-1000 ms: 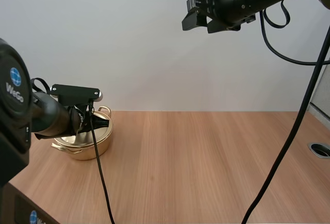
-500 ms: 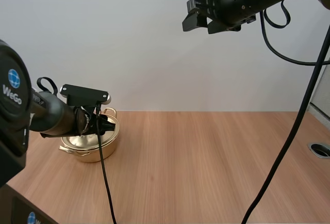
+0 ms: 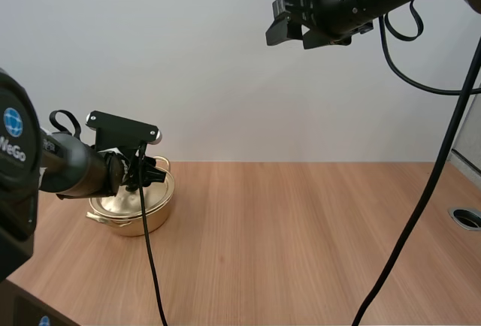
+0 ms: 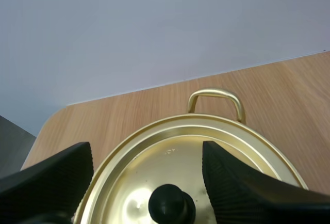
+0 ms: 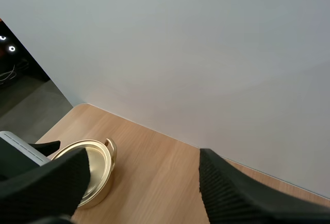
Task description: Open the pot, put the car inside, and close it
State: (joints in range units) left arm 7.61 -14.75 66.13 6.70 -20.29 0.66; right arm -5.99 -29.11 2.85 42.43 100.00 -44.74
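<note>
Left wrist view: golden pot [image 4: 215, 95], lid [image 4: 216, 149] on, black knob [image 4: 171, 205].
Left gripper [image 4: 147, 162]: spread wide, straddling knob.
Right gripper [image 5: 139, 180]: spread wide, well apart from pot.

L end effector [image 4: 147, 154] low, R end effector [image 5: 142, 163] high, both spread.

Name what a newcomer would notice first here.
The shiny gold pot at the table's left end, lid on, draws the eye. My left gripper hangs open right over it, fingers either side of the lid's black knob. My right gripper sits high above the table, open.
</note>
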